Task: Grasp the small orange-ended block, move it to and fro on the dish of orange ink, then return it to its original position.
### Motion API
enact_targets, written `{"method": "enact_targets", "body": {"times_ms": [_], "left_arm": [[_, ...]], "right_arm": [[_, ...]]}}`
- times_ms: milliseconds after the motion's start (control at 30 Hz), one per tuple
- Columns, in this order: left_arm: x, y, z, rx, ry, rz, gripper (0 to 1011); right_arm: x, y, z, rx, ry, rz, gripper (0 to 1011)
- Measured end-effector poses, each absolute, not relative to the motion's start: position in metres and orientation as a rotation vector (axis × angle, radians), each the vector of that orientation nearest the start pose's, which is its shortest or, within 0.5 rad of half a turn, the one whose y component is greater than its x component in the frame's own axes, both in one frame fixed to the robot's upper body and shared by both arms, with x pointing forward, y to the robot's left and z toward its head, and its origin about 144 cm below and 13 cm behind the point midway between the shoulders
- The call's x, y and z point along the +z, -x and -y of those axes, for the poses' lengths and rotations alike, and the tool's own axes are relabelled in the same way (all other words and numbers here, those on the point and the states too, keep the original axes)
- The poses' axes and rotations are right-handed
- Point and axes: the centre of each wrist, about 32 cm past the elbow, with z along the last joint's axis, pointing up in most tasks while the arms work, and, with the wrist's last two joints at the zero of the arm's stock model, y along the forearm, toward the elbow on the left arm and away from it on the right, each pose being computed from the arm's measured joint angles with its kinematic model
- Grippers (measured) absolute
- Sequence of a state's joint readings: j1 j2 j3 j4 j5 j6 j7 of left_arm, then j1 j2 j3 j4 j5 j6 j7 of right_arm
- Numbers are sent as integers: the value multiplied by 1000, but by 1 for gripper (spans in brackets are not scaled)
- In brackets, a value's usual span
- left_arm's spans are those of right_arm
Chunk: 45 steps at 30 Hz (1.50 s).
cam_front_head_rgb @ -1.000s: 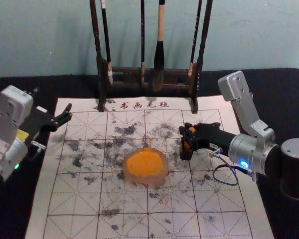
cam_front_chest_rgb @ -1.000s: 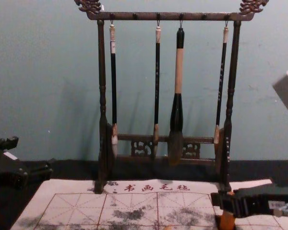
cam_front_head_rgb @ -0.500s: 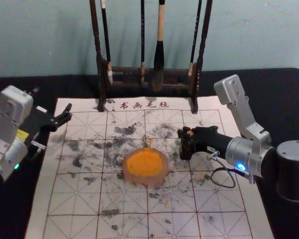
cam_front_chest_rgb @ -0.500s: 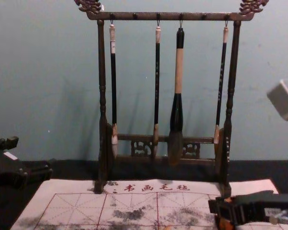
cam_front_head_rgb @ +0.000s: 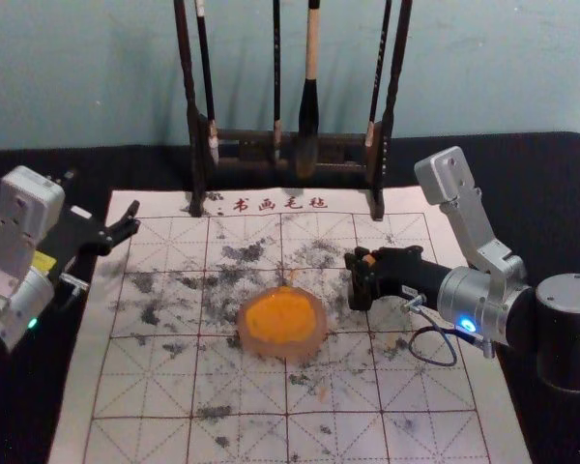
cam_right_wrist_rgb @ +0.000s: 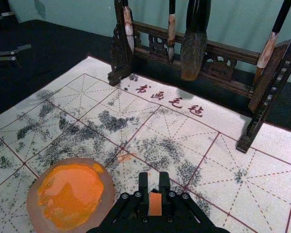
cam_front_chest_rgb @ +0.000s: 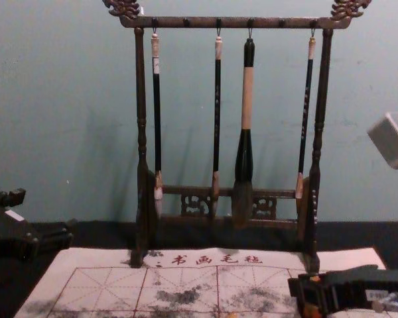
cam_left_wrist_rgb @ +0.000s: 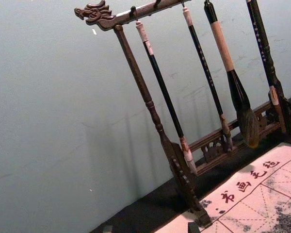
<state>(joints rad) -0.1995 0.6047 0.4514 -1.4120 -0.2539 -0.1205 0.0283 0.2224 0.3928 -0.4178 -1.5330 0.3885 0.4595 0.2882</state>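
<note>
Right gripper (cam_right_wrist_rgb: 153, 180) was low over the right-hand part of the felt mat (cam_front_head_rgb: 430, 387), fingers closed on the small orange-ended block (cam_right_wrist_rgb: 155, 204). Could not tell whether the block was back on the felt or still raised. Grasp judged done; strokes on the dish and the return judged done too, only letting go left, so a late stage.

Next outward, toward the mat's middle: ink dish (cam_front_head_rgb: 280, 322), orange ink in it, just beside the block, apart from it. Left gripper (cam_front_head_rgb: 135, 217) was parked at the mat's far left corner, fingers apart. Brush rack (cam_front_head_rgb: 379, 159) stood at the far edge, brushes hanging.

Writing: 书画毛毡 in red along the mat's far edge; small characters on the brush handles, unreadable.
</note>
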Motion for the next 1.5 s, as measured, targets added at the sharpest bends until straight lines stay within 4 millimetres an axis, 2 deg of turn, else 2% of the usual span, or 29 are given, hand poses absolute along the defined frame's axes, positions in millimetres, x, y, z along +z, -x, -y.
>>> {"method": "enact_targets", "body": {"times_ms": [167, 233, 400, 433, 533, 567, 633, 667, 733, 767, 833, 900, 933, 1067, 1167, 1267, 1500], "left_arm": [[1140, -489, -310, 1248, -304, 285, 1002], [1140, -489, -310, 1248, -304, 285, 1001], [1140, -489, -310, 1248, -304, 285, 1001], [1140, -489, -310, 1248, -305, 285, 1001], [1140, -489, -310, 1248, -304, 285, 1001], [1140, -489, -310, 1248, -304, 285, 1001], [1140, -489, -310, 1248, -304, 285, 1001], [1140, -489, -310, 1248, -304, 285, 1001], [1140, -489, -310, 1248, -304, 285, 1001], [1140, -489, -310, 1248, -304, 285, 1001], [1140, -489, -310, 1248, -304, 285, 1001], [1140, -489, -310, 1248, -304, 285, 1001], [1140, -489, -310, 1248, -305, 285, 1001], [1140, -489, -310, 1248, -304, 285, 1001], [1140, -489, -310, 1248, -305, 285, 1001], [1140, -489, -310, 1248, -304, 285, 1001], [1140, -489, -310, 1248, -304, 285, 1001]], "right_arm": [[1173, -497, 224, -912, 377, -270, 121], [1173, -497, 224, -912, 376, -270, 171], [1173, -497, 224, -912, 376, -270, 324], [1173, -497, 224, -912, 376, -270, 382], [1173, -497, 224, -912, 376, -270, 446], [1173, -497, 224, -912, 376, -270, 507], [1173, -497, 224, -912, 375, -270, 538], [1173, -497, 224, -912, 375, -270, 609], [1173, -497, 224, -912, 375, -270, 650], [1173, -497, 224, -912, 375, -270, 707], [1173, -497, 224, -912, 375, -271, 738], [1173, -497, 224, -912, 375, -271, 820], [1173, -497, 224, -912, 375, -271, 820], [1173, -497, 224, -912, 375, -271, 956], [1173, -497, 224, -912, 375, -271, 1002], [1176, -496, 224, -920, 342, -244, 1002], [1179, -489, 230, -1042, 154, -84, 1002]]}}
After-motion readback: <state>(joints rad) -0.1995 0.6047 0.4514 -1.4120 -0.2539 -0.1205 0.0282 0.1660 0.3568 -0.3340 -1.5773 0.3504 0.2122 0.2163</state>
